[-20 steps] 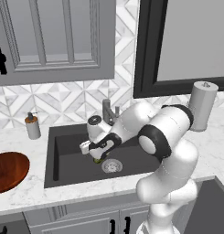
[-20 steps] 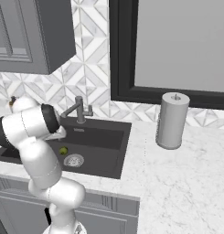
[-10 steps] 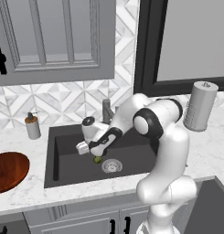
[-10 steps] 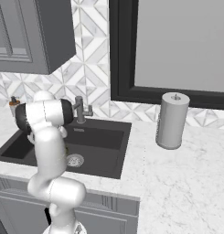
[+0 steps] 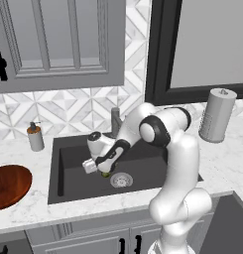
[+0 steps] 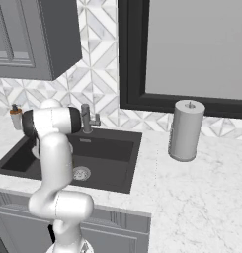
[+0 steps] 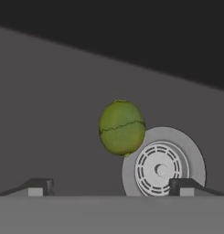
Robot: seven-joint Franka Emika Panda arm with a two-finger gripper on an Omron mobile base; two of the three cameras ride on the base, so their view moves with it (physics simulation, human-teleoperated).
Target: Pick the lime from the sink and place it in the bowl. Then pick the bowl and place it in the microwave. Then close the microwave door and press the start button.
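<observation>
Left base view: the arm reaches down into the sink (image 5: 73, 163), and the claw (image 5: 99, 171) hangs low over the basin floor. A sliver of the lime (image 5: 106, 174) peeks out just under the claw, at about ten o'clock from the drain (image 5: 121, 180). The faucet (image 5: 115, 121) stands at twelve o'clock behind the basin, a soap bottle (image 5: 35, 137) at ten o'clock on the counter, the wooden bowl (image 5: 9, 185) at nine o'clock, and a paper towel roll (image 5: 217, 115) at two o'clock.

Right base view: the arm covers the left part of the sink (image 6: 112, 158); the drain (image 6: 81, 173) shows beside it.

Hand view: the claw (image 7: 111, 186) is spread wide and holds nothing. The lime (image 7: 122, 127) lies on the sink floor between the fingertips (image 7: 40, 185), overlapping the drain (image 7: 162, 168) at its ten o'clock edge.
</observation>
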